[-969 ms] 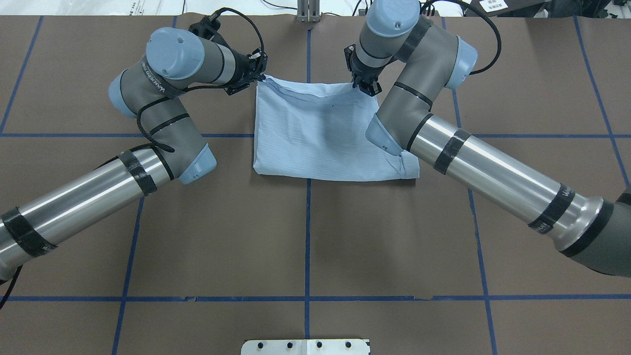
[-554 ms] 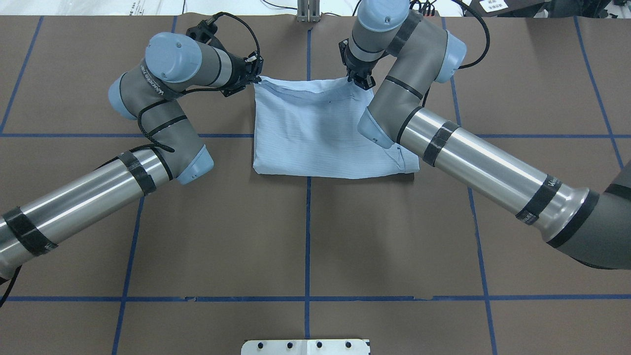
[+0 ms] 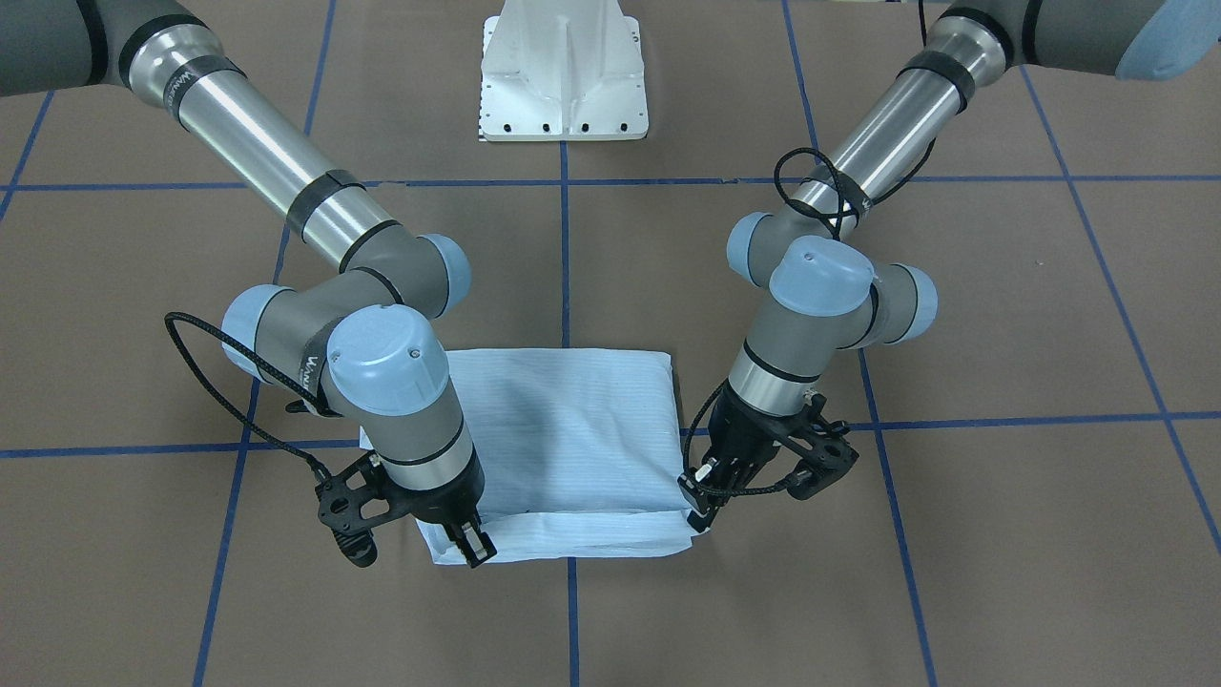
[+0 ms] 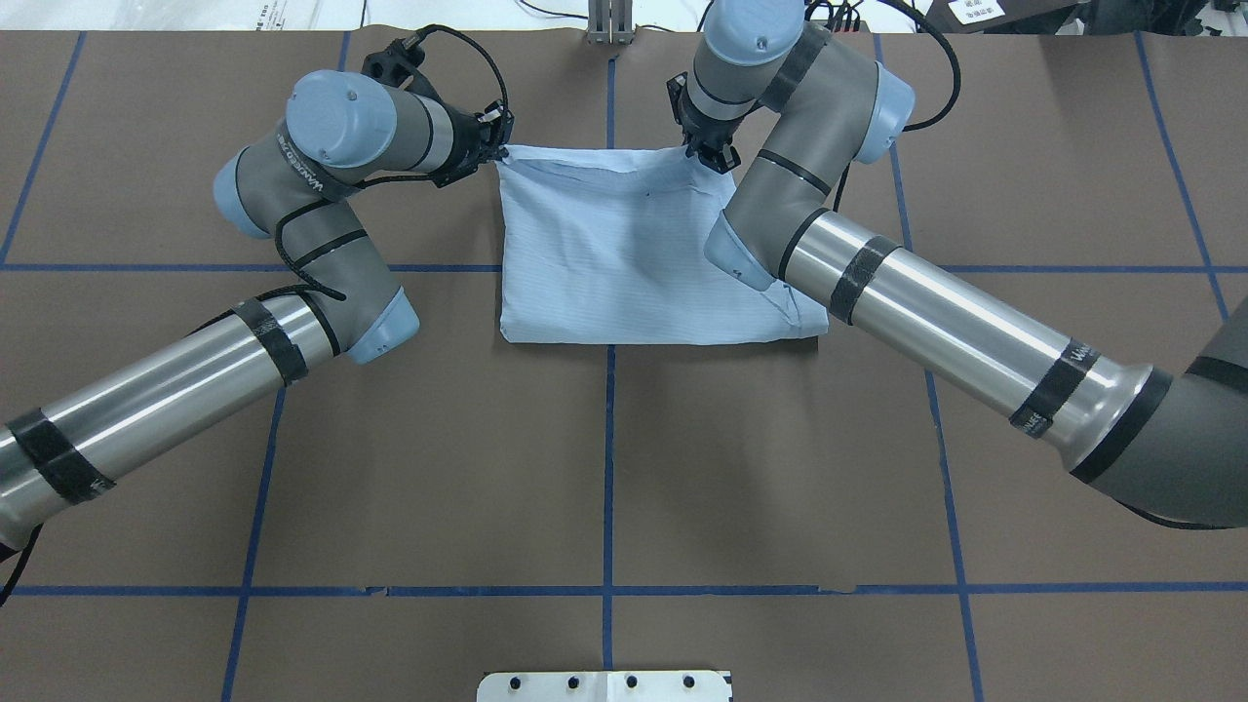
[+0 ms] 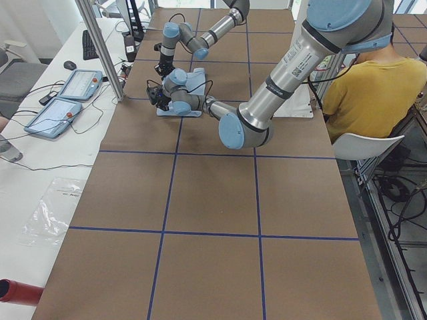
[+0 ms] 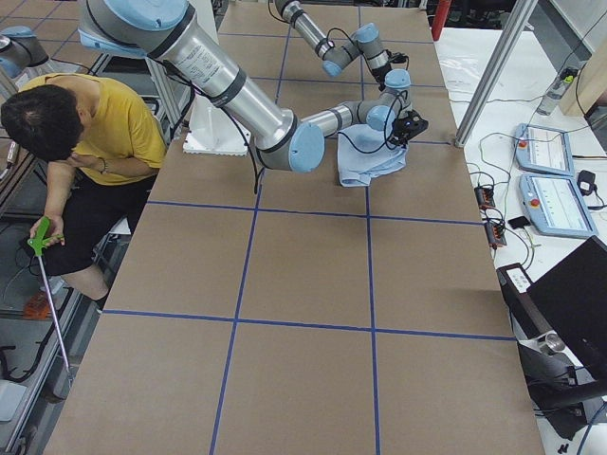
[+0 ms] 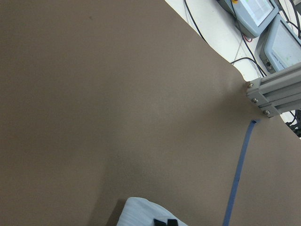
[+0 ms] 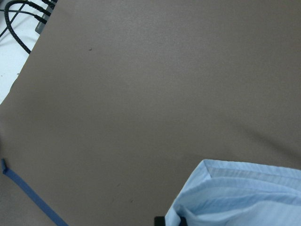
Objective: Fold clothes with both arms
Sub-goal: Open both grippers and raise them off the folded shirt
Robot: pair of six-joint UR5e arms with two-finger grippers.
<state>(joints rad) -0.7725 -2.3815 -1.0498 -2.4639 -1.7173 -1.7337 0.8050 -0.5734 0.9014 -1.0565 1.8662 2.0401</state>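
The light-blue shirt [image 4: 624,244] lies folded into a rectangle on the brown table; it also shows in the front-facing view [image 3: 572,429]. My left gripper [image 4: 497,146] is shut on its far left corner, seen in the front-facing view [image 3: 701,510] on the right. My right gripper [image 4: 712,156] is shut on the far right corner, seen in the front-facing view [image 3: 472,549] on the left. The far edge is pulled taut between them. The left wrist view shows a bit of the shirt [image 7: 141,212]. The right wrist view shows a striped corner of the shirt [image 8: 244,193].
The white pedestal base [image 3: 563,76] stands at the robot's side of the table. An aluminium post [image 4: 609,24] stands at the far edge, close beyond the grippers. Control pendants [image 5: 67,93] lie on a side bench. A person in yellow [image 6: 95,123] sits beside the table.
Both grippers have moved away from the robot with the shirt's far corners. The far edge has drawn straighter and the near edge has slid slightly away from the robot.
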